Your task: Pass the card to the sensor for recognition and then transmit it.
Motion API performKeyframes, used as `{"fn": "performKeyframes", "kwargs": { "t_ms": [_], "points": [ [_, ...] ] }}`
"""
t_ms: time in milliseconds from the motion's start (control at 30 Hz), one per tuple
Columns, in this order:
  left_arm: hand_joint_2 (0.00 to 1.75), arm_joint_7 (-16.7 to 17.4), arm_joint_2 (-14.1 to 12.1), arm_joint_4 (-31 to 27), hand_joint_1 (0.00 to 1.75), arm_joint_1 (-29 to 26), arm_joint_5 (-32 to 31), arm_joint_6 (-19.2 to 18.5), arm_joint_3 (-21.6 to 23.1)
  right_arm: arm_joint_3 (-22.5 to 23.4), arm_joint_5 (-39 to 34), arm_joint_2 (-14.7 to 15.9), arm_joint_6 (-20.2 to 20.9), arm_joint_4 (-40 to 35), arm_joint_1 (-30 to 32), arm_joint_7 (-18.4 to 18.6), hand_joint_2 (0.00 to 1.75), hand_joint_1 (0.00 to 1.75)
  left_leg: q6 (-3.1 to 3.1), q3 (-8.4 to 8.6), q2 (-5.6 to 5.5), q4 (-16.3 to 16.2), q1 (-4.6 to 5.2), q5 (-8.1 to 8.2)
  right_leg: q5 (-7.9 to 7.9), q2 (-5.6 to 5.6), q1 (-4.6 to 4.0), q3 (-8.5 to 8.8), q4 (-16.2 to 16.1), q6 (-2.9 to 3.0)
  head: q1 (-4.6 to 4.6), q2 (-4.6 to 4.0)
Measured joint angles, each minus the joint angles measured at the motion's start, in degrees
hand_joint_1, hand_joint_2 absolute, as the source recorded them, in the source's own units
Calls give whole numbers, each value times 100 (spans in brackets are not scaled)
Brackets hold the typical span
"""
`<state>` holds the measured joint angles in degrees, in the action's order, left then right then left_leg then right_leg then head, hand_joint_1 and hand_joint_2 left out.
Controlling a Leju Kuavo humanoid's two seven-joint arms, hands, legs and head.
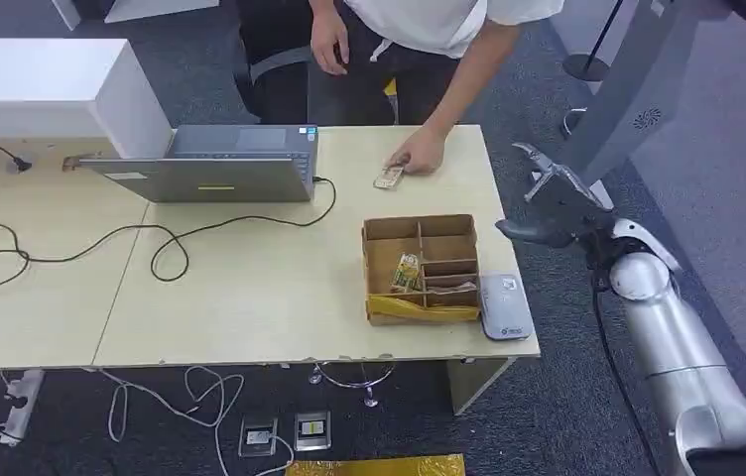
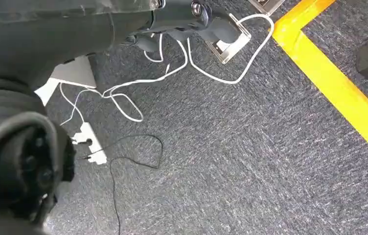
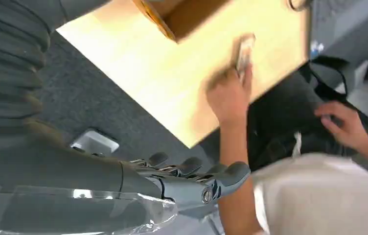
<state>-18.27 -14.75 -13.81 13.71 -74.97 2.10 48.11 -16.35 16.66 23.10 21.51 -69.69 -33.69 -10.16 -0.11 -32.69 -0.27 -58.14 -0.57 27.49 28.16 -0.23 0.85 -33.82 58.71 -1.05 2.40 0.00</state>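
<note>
Step one waits: person's hand sets card near the surface's far edge, right robot hand empty, fingers apart, must reach it.

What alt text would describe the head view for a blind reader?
A person's hand rests on a card at the far edge of a wooden table. Nearer stand a cardboard box and a grey sensor; the robot's right hand, empty, hovers beside the table.

we see a pale wood-grain table with a smooth matt top. on it sits a brown cardboard box; beside the box, a grey plastic sensor with slight sheen. the floor is rough grey carpet. the right arm is glossy silver metal.
</note>
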Motion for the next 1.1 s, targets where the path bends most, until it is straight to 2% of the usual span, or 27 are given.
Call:
{"fn": "performKeyframes", "kwargs": {
  "t_ms": [267,500,833,1100],
  "points": [
    [0,37,-2,0,0,-20,-9,33,0,76,59,351,382,-1035,812,299,175,0,0,-2,6,0,0,0,0,4,0,0,0,0,2,0],
    [0,83,-2,0,0,-47,-7,52,0,63,367,599,505,-1440,1144,391,175,0,0,-4,5,0,0,0,0,1,1,1,0,0,2,0],
    [0,125,0,0,0,-57,-4,76,0,-70,1281,778,214,-1604,1451,356,175,0,0,-4,6,1,0,0,0,3,0,0,0,0,2,0],
    [0,125,4,0,0,-53,-2,31,0,-245,1915,780,0,-1593,1497,330,175,0,0,-4,6,1,0,0,0,3,0,0,0,0,0,0]
  ]
}}
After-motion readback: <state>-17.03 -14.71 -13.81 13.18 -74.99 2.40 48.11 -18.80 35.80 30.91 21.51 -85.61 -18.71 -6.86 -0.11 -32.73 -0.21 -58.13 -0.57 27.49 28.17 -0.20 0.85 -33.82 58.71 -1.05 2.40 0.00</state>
